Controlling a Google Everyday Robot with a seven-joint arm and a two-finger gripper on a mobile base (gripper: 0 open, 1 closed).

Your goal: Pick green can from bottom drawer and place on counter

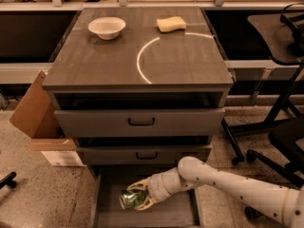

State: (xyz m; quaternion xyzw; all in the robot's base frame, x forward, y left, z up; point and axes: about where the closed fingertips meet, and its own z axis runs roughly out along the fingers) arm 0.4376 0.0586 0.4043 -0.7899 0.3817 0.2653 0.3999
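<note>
The green can (pixel 129 200) is held in my gripper over the open bottom drawer (pixel 175 213), left of the middle. My gripper (pixel 141 194) reaches over the drawer from the right. One finger sits above the can and one below it, closed around it. The can is held up off the drawer's floor. The counter (pixel 104 61), with its white arc, is above the three drawers.
A white bowl (pixel 107 27) and a yellow sponge (pixel 171 23) sit at the back of the counter. The two upper drawers (pixel 140 122) stick out slightly above the bottom drawer. A cardboard box (pixel 35 109) stands at the left, and black chair legs (pixel 247 151) at the right.
</note>
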